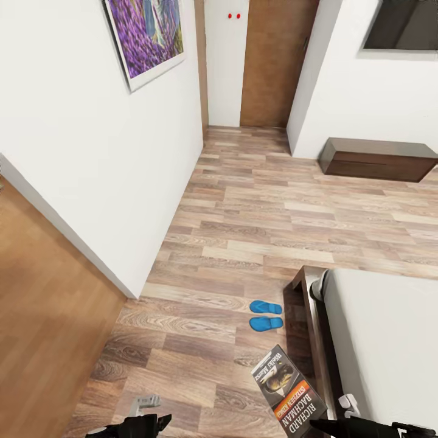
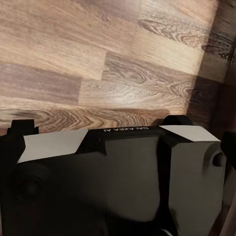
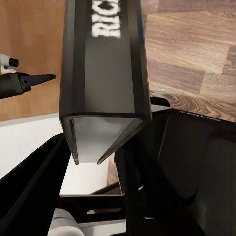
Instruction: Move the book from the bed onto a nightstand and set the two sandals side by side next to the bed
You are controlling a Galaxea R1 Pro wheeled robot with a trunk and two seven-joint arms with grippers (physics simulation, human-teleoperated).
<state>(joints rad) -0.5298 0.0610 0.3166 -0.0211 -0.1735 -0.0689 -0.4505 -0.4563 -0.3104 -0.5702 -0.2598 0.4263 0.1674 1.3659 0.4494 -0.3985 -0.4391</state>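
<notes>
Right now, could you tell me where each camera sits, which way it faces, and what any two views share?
Head view: high on the robot, looking down at the plank floor, two sandals, bed; both claws at the bottom edge.
Left wrist view: on the left arm, facing floor; left claw below.
Right wrist view: along the right claw, shut on the book.
Shared: book, head and right wrist views.

The bed (image 1: 389, 340) is running off the head view's right and lower edges. The book (image 1: 288, 392) is losing its lower corner at the bottom edge, its smaller lettering blurring. The lavender picture (image 1: 146, 36) is being cropped at the top. Both arms are barely showing.
</notes>
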